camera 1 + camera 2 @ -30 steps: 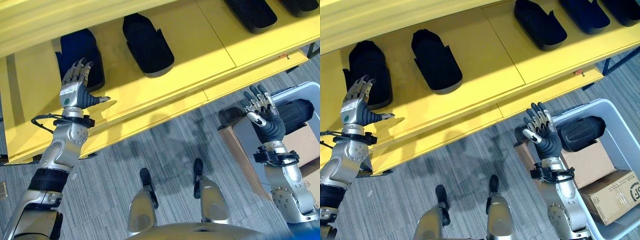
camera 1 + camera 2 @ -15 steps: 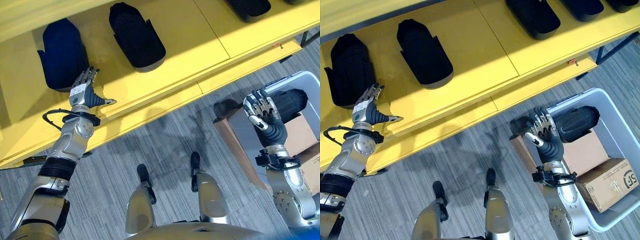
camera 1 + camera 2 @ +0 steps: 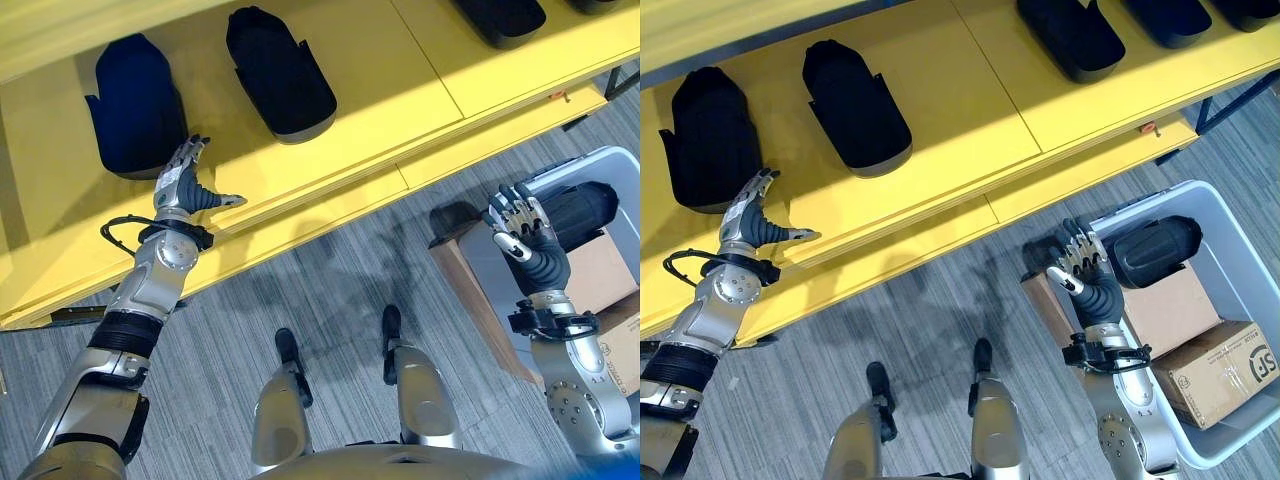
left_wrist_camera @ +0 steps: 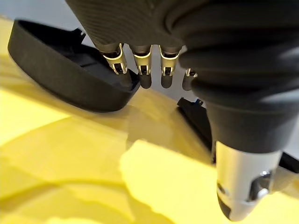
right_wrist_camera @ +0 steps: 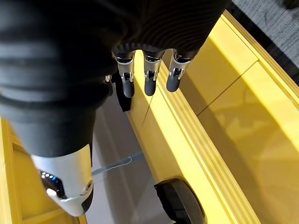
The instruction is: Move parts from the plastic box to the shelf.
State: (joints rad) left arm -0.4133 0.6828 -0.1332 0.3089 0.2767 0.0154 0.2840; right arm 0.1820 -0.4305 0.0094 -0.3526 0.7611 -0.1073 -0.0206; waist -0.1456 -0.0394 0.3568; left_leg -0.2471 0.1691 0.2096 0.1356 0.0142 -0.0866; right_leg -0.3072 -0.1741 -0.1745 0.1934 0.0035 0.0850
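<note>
Several black parts lie on the yellow shelf point(image 3: 960, 120). The leftmost part point(image 3: 135, 105) sits just beyond my left hand point(image 3: 185, 185), which is open over the shelf's front strip, fingers straight and pointing at the part's near corner without touching it. The left wrist view shows that part point(image 4: 70, 70) past the fingertips. My right hand point(image 3: 1080, 265) is open and holds nothing, hovering at the left edge of the grey plastic box point(image 3: 1150, 200). One black part point(image 3: 1150, 250) lies in the box, right beside that hand.
Two cardboard boxes point(image 3: 1215, 370) point(image 3: 1160, 310) sit inside the plastic box. More black parts point(image 3: 855, 95) point(image 3: 1075, 35) lie further right on the shelf, with bare yellow board between them. Grey carpet runs below the shelf's front edge.
The view has shifted. My left hand has drawn back off the leftmost part toward the shelf's front. My right hand has come a little nearer to the box.
</note>
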